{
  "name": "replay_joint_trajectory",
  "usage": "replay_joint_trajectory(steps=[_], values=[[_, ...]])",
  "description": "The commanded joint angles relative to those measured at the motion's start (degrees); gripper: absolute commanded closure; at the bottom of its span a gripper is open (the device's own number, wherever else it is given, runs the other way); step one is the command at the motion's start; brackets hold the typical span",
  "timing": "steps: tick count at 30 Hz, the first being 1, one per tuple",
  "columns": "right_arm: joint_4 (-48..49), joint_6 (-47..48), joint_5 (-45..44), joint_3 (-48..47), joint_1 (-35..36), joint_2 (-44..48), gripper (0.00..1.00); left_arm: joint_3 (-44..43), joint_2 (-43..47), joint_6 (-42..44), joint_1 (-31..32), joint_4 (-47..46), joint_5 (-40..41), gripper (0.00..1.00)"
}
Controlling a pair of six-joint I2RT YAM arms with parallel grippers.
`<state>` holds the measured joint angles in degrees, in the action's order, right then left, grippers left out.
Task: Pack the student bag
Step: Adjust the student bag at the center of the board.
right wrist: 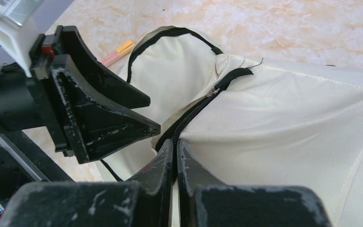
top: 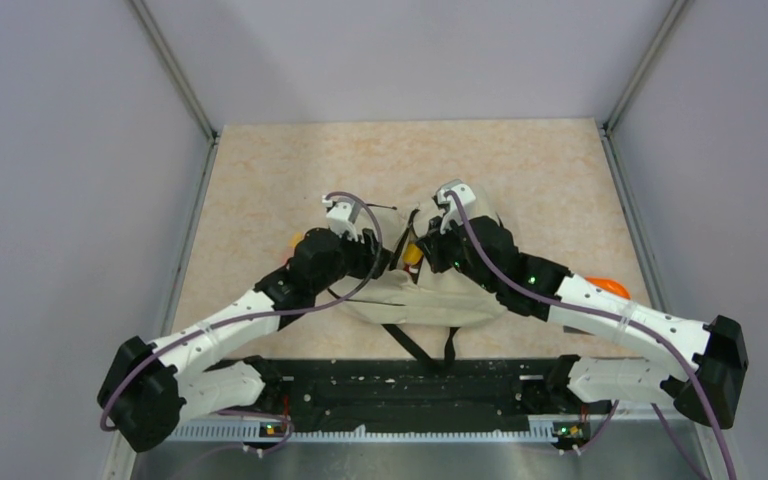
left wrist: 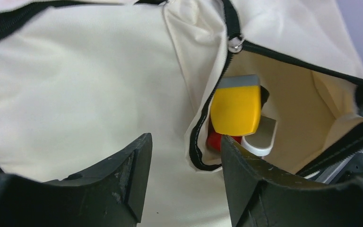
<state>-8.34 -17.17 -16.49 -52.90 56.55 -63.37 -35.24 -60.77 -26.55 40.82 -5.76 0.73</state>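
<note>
At the left, the left gripper hangs over the student bag — a large cream fabric backpack with black zip tape and black webbing straps. Its jaws stand apart, straddling the near lip of the open mouth and clamped on nothing. The bag lies slumped in the middle of the table, just ahead of the arm bases, between the two wrists. Through the mouth we see a yellow block with a grey cap, a small red item under it and a white rounded piece beside them. To the right, the right gripper has its fingers pressed together. The black zip edge runs straight into them, so we judge that it pinches that edge.

We judge the bag soft and light. The cloth sags and folds, has no stiff wall, and the mouth would likely collapse if let go. The stitched zip tape and the webbing look like the best holds — thicker and less slippery than a bare panel.

The beige marbled tabletop looks flat and smooth, so the bag may slide when tugged. Pale grey walls close the left, back and right sides. A rounded orange object sits just beside the right arm.
</note>
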Motion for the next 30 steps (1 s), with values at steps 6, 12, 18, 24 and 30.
replay_joint_trajectory(steps=[6, 12, 18, 24, 30], values=[[8.0, -0.7, 0.1, -1.0, 0.2, 2.9, 1.0, -1.8, -8.3, -7.2, 0.1, -3.4, -5.2, 0.42], [7.6, -0.5, -1.5, -0.2, 0.2, 3.5, 1.0, -4.3, -9.2, -8.5, 0.2, -3.6, -11.0, 0.91], [5.3, 0.4, -6.6, 1.1, 0.1, 3.3, 1.0, -8.9, 1.5, -7.9, 0.1, -3.1, -11.5, 1.0], [5.4, 0.9, -7.6, 1.1, 0.2, 2.6, 1.0, -8.3, -0.3, -8.6, 0.2, -2.4, -12.5, 1.0], [5.3, 1.0, -7.0, 0.7, 0.2, 2.3, 1.0, -9.0, -1.4, -7.3, 0.1, 2.4, -6.0, 1.0]])
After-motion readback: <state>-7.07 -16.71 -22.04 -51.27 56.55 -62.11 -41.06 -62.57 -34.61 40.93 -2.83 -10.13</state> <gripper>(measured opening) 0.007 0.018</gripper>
